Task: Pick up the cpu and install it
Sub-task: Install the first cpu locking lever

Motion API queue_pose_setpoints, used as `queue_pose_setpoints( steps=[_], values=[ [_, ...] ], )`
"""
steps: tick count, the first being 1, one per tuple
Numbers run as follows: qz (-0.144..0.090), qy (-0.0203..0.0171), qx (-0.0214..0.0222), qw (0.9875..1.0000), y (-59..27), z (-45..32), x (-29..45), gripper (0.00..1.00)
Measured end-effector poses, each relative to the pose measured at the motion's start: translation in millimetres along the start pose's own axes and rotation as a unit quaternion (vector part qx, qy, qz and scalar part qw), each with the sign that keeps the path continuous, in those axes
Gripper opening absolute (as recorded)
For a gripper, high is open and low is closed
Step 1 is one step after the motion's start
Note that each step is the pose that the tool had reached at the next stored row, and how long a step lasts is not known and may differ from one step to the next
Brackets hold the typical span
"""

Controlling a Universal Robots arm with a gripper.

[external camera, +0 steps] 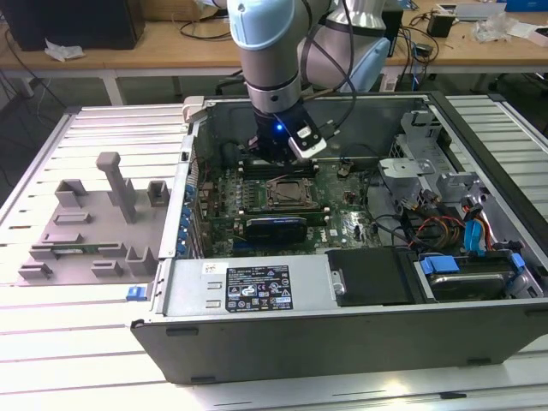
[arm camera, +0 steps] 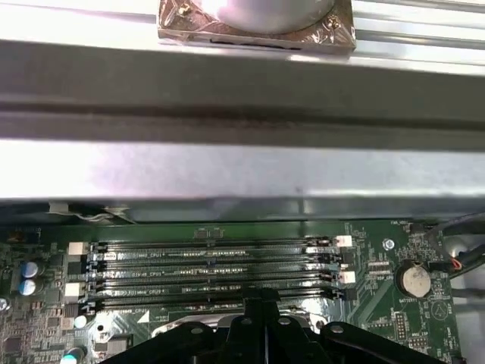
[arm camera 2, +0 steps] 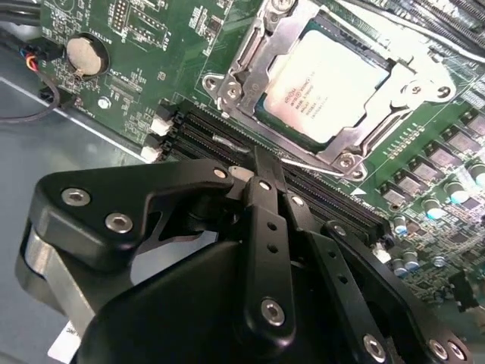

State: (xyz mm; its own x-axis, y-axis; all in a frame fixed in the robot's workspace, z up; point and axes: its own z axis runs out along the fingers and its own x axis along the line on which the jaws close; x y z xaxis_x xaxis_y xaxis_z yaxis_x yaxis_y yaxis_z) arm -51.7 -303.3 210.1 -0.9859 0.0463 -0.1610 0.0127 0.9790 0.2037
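The cpu (arm camera 2: 327, 85), a flat square chip with a silvery top, lies inside the metal-framed socket (arm camera 2: 250, 72) of the green motherboard (arm camera 2: 151, 45). In the second wrist view my gripper (arm camera 2: 263, 161) hangs just beside the socket, over the black memory slots (arm camera 2: 204, 129), with its dark fingers (arm camera 2: 267, 199) pressed together and nothing between them. From the exterior view, the gripper (external camera: 278, 161) is inside the open computer case (external camera: 257, 342), just behind the socket (external camera: 294, 193). The first wrist view has the gripper (arm camera: 261, 302) above the memory slots (arm camera: 212, 265).
Grey plastic fixture blocks (external camera: 94, 231) stand on the table at the exterior view's left. The case holds a power supply (external camera: 248, 287), drive bays with blue tabs and cables (external camera: 462, 248), and its back wall (arm camera: 242, 167) rises close behind the memory slots. A coin battery (arm camera 2: 83, 57) sits nearby.
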Motion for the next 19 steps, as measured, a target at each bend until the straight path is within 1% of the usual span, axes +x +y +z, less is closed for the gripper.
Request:
queue_pose_setpoints(
  steps=[1,2,3,5,8,11,12,13,16,19],
  values=[
    [0.007,-0.0013,0.0012,1.0000,-0.1,0.9,0.2,0.11],
    [0.020,-0.0042,0.0034,0.9998,-0.4,2.0,0.4,0.11],
    [0.029,-0.0062,0.0050,0.9995,-0.5,2.6,0.5,0.11],
    [0.039,-0.0081,0.0066,0.9992,0.2,3.8,0.7,0.11],
    [0.045,-0.0094,0.0075,0.9989,2.7,5.4,1.1,0.11],
    [0.050,-0.0106,0.0086,0.9986,3.5,6.3,1.7,0.11],
    [0.058,-0.0123,0.0112,0.9982,3.8,6.9,4.4,0.11],
    [0.065,-0.0142,0.0153,0.9976,3.5,8.9,6.6,0.11],
    [0.069,-0.0151,0.0181,0.9974,3.1,10.9,7.5,0.11],
    [0.069,-0.0152,0.0190,0.9973,2.9,11.3,7.7,0.11]
  ],
)
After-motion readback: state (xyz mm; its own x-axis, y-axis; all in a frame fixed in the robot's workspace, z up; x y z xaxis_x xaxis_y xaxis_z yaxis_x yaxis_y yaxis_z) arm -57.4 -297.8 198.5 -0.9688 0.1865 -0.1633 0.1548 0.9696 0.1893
